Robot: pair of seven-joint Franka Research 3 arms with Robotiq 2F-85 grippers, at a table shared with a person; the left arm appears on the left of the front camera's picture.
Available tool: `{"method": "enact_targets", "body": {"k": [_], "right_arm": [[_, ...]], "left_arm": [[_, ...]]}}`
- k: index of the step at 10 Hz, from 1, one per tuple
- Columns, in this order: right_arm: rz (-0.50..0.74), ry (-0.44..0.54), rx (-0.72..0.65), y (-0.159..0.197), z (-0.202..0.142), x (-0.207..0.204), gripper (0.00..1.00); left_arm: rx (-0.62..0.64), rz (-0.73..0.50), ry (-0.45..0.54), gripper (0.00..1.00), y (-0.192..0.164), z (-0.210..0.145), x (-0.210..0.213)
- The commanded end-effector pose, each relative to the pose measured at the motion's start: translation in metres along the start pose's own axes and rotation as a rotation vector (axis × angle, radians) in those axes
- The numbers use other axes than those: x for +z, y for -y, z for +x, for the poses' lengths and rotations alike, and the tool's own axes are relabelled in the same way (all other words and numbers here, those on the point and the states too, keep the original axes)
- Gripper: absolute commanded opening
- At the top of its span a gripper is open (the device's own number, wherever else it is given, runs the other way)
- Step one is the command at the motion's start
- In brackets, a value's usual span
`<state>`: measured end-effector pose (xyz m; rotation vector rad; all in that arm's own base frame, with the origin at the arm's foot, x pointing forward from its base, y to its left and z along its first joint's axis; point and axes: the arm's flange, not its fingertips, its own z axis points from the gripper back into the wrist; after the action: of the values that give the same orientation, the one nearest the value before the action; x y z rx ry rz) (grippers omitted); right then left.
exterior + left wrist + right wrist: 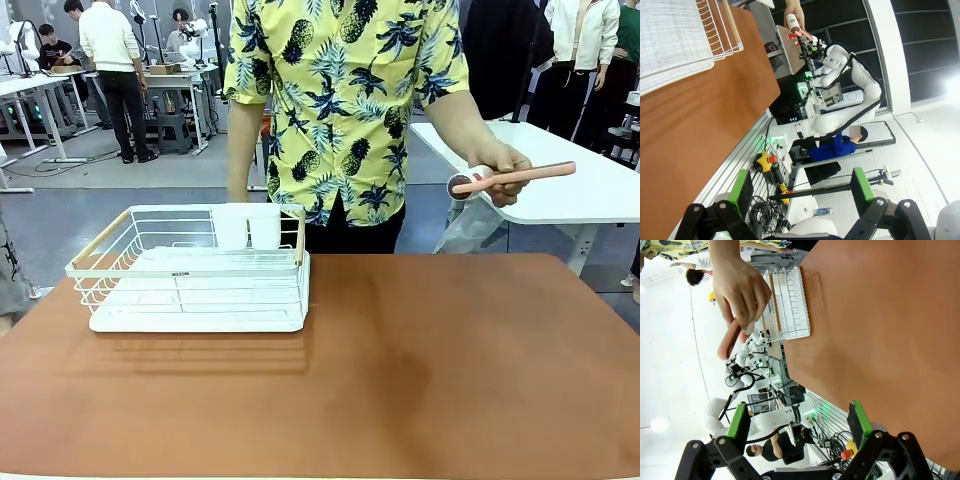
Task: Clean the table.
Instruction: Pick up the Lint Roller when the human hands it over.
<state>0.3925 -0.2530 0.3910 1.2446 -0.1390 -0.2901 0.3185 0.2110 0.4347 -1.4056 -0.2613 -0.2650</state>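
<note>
Left claw (801, 186) and right claw (798, 419) both stand spread beside the reddish-brown tabletop (400, 380), its white dish rack (190, 275) at 10 o'clock, a person's hand (503, 163) holding a pink-handled tool (530, 175) at 2 o'clock.

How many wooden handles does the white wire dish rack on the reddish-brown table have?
2. One light wooden handle lies along the left end of the white wire dish rack, the other along its right end. None seems hidden.
</note>
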Motion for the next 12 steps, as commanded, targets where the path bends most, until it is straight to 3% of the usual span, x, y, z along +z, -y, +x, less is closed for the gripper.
{"method": "enact_targets", "body": {"k": [1, 12], "right_arm": [[0.000, 0.002, 0.001, -0.0009, -0.0004, 0.0007, 1.00], [0.000, 0.000, 0.000, 0.0000, 0.0000, 0.0000, 1.00]], "left_arm": [[-0.002, 0.000, 0.005, 1.00, 0.0005, -0.0012, 0.0019], [-0.002, 0.000, 0.005, 1.00, 0.0005, -0.0012, 0.0019]]}}
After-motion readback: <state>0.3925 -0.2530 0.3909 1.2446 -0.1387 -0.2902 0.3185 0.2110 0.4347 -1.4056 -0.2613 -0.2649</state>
